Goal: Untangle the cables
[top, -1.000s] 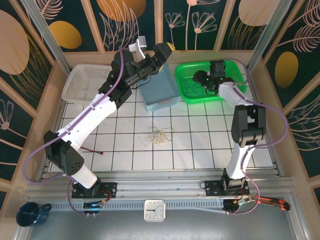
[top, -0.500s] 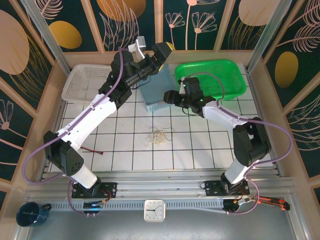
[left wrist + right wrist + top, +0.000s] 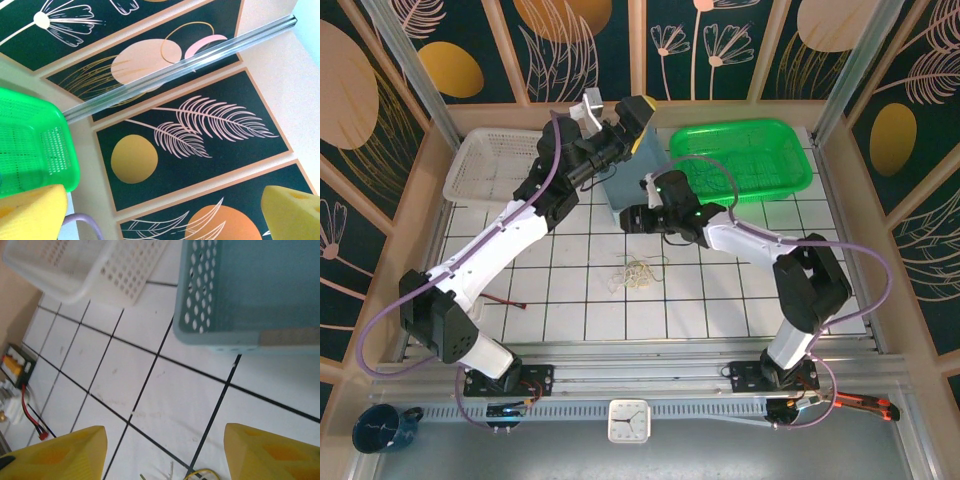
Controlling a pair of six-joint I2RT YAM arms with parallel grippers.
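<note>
Cables [image 3: 638,272] lie in a small, loose tangle of beige and white loops near the middle of the white tiled table [image 3: 720,300], and neither arm touches them. The right gripper [image 3: 628,220] hangs above the tiles just beyond the tangle, beside the near edge of the blue-grey basket [image 3: 618,188]. Its yellow fingers [image 3: 55,452] stand wide apart with nothing between them, and a few strand ends peek in at the bottom edge of the right wrist view. The left gripper [image 3: 642,118] is raised over the far side of the same basket and points about level toward the patterned right-hand wall. Its pads [image 3: 30,212] are likewise spread and empty. A green tray [image 3: 740,160] sits at the far right and a white basket [image 3: 485,165] at the far left. A thin red wire [image 3: 500,300] lies near the left arm's base.
</note>
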